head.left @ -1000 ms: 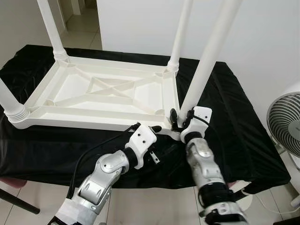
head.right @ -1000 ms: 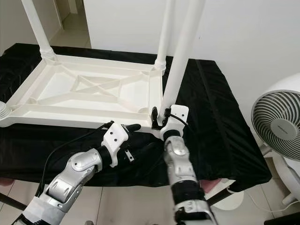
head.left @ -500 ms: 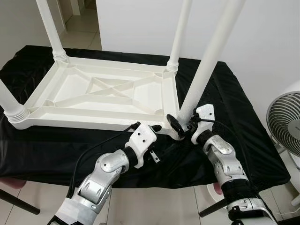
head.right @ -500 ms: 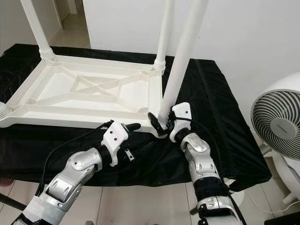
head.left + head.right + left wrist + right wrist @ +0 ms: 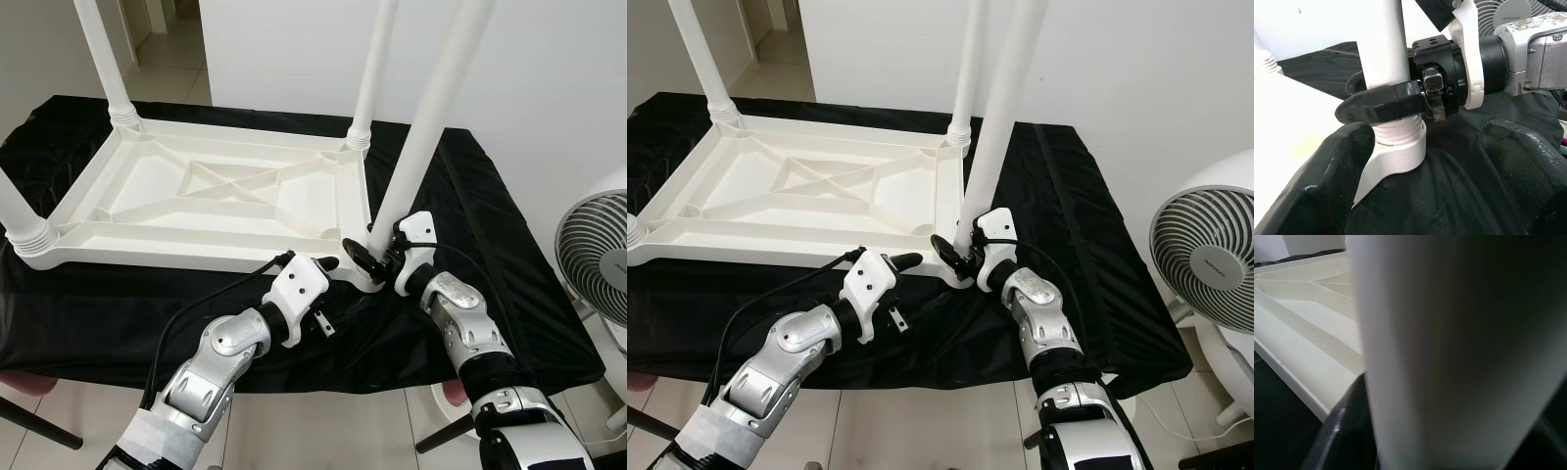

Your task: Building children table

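Currently the white children's table (image 5: 211,201) lies upside down on a counter (image 5: 509,284) draped in black cloth, legs pointing up. Right end effector (image 5: 377,257) is clamped on the base of the near-right leg (image 5: 421,127), fingers wrapped around it just above the threaded collar where it meets the tabletop's corner socket (image 5: 1396,156). That leg leans slightly off vertical compared with the far-right leg (image 5: 372,69). Left end effector (image 5: 318,276) sits at the tabletop's near edge, just beside that same corner, fingers (image 5: 1327,176) spread apart and gripping nothing, pointing at the socket. White fan (image 5: 1205,255) stands on the floor off to the right.
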